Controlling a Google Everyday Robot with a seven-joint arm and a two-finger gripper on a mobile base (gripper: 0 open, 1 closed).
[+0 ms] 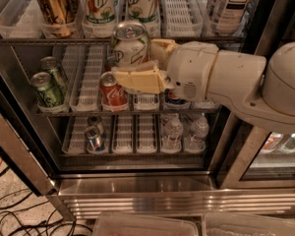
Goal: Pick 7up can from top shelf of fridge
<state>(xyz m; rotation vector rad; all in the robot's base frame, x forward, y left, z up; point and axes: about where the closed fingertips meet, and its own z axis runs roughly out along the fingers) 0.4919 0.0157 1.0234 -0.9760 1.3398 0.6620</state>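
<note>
Floor cables: dark loops on the ground at the lower left, outside the fridge.
Bronze-gold can: upright in the second-from-left white tray of the top shelf.
Green cans: two on the rack below, left lane, one behind the other.
Small silver cans: two on the lowest visible rack, in one lane.
Other 7up cans: two upright side by side on the top shelf, just right of the bronze-gold can.
Red can: upright at the front of the second rack, just beside the gripper's front finger.
7up can: off the top shelf, out in front of its edge, leaning, silver top towards the camera.
Gripper: in front of the second rack, clamped around the 7up can; one cream finger lies across its front, the other behind.
Arm: white, reaching in from the right.
Blue can: mostly hidden behind the wrist.
Water bottles: two on the lowest visible rack, right lanes.
Tea bottle: far right of the top shelf.
</note>
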